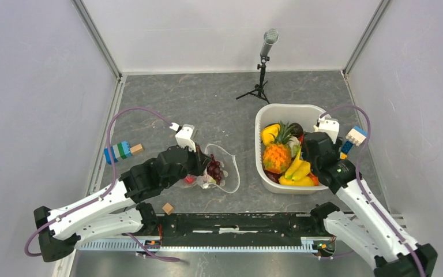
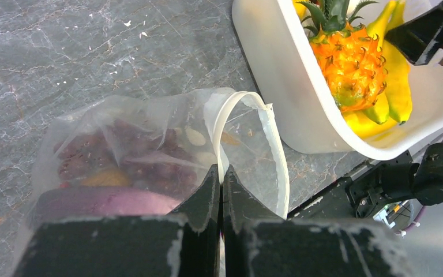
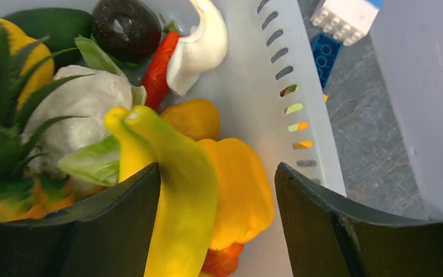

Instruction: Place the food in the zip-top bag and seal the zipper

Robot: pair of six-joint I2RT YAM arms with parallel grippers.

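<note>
Left gripper (image 2: 220, 176) pinches the clear dotted zip-top bag (image 2: 121, 133) at its rim on the grey surface (image 1: 207, 104). Right gripper (image 3: 216, 184) is wide over the yellow toy bananas (image 3: 179, 190) in the white plastic basket (image 3: 248, 75). Risk: the smooth bananas slip out, or the floppy bag mouth collapses.

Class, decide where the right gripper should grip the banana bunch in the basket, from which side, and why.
Grip the banana bunch across its slim middle, from above, where the open right gripper hangs. It lies atop the pile in the white basket, its width likely fitting between the jaws; the yellow pepper crowds one side.
</note>
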